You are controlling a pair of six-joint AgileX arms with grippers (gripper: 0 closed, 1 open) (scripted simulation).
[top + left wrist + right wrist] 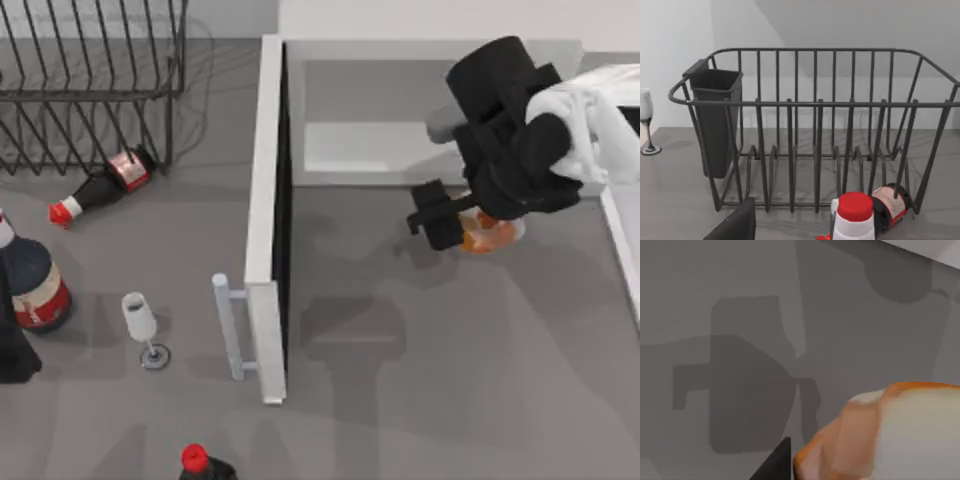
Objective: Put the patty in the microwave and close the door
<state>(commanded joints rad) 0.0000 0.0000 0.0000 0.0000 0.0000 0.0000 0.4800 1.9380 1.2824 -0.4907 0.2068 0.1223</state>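
The table [420, 380] is flat mid-grey, crossed by darker grey shadows. The microwave [400, 60] is white outside with a pale grey cavity, and the door [262, 200] is white with a near-black inner face and a white bar handle [224, 325]. The patty [490, 236] is orange-brown with whitish patches; in the right wrist view it shows an orange rim over a cream surface. The right gripper [440, 222] is black, on an arm with a white sleeve. The wire rack [815, 130] is dark grey, with a charcoal cup [715, 120] hung on it. The bottles [100, 190] are dark with red caps and red-and-white labels. The wine glass [140, 320] is translucent white.
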